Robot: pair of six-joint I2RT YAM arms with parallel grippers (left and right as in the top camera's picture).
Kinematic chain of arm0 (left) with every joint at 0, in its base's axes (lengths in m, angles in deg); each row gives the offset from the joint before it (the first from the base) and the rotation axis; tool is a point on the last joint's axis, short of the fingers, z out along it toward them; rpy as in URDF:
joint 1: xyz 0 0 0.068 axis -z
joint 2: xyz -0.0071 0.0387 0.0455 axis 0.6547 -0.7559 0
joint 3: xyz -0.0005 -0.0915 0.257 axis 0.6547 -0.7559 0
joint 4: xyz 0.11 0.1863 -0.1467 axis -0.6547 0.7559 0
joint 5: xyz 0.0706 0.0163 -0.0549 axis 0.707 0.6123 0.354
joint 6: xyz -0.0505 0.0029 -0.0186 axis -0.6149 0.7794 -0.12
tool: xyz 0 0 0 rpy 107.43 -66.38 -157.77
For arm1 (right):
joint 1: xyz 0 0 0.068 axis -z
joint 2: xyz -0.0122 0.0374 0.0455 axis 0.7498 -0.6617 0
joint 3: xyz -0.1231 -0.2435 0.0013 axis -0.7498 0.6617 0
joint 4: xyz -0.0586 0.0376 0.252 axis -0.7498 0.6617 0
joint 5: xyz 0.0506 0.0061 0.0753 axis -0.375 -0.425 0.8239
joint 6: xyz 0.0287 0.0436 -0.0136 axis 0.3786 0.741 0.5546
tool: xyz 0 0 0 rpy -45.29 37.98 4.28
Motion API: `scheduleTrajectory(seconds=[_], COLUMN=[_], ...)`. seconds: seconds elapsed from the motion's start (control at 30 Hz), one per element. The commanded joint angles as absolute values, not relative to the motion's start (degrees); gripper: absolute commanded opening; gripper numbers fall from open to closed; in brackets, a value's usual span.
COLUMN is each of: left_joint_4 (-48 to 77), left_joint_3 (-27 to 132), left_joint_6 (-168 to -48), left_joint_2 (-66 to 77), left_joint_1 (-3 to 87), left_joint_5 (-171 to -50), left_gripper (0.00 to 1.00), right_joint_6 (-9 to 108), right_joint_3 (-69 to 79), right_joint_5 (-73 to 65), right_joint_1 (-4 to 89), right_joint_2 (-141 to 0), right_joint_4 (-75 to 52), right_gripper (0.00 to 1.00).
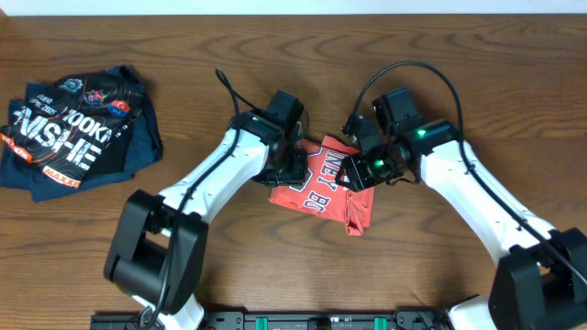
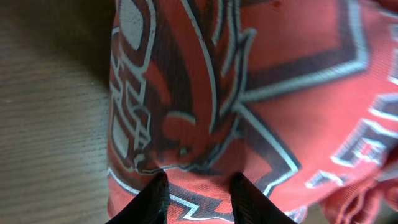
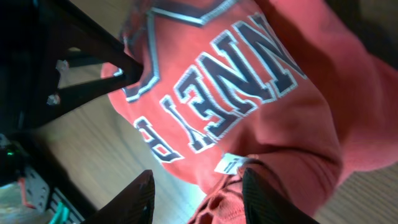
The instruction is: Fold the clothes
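1. We see the coral-red T-shirt [image 1: 321, 186] lying crumpled near the middle of the bench [image 1: 229, 55] in the overhead view. Its print side faces up, and a narrow tail of cloth trails toward the lower right.
2. The left pincer [image 1: 295, 163] sits at the shirt's upper-left edge, and the right pincer [image 1: 359, 170] at its upper-right edge. The shirt lies between the two.
3. In the left wrist view the shirt [image 2: 261, 93] fills most of the frame, with bare bench down the left side. The left pincer [image 2: 199, 182] enters from the bottom edge with its two dark fingers [image 2: 155, 196] spread. Printed cloth shows in the gap between them. Their tips lie over the shirt's near edge, and we cannot tell whether they press on it.
4. In the right wrist view the shirt [image 3: 261, 81] takes up the centre and right, its dark lettering outlined in white. The right pincer [image 3: 199, 179] comes in from the bottom with its fingers [image 3: 144, 193] spread wide. The finger on the left of the frame is over bare bench. The one on the right hovers above a rolled fold of red cloth, just beside a small white label [image 3: 227, 163].
5. Dark parts of the other arm cross the upper left of that view, right at the shirt's edge.
6. A dark garment [image 1: 78, 137] with white and orange lettering lies at the upper left of the overhead frame, well apart from the shirt and both pincers.
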State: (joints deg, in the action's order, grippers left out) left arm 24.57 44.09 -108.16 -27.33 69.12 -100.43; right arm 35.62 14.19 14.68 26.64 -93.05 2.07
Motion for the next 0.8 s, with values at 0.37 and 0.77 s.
scheduleTrajectory(seconds=[0.37,0.77], left_joint_4=[25.2,26.1], left_joint_3=[41.8,42.3], left_joint_6=[-108.9,-109.5], left_joint_2=[-32.3,-30.8], left_joint_1=[69.2,69.1], left_joint_5=[-98.1,-96.5], left_gripper=[0.34,0.34], right_joint_6=[43.9,42.9], right_joint_3=[17.1,17.0], right_joint_5=[-16.0,-18.3], right_joint_1=[28.2,30.4], right_joint_2=[-102.5,-102.3], right_joint_4=[-7.8,-7.5], right_gripper=[0.44,0.47])
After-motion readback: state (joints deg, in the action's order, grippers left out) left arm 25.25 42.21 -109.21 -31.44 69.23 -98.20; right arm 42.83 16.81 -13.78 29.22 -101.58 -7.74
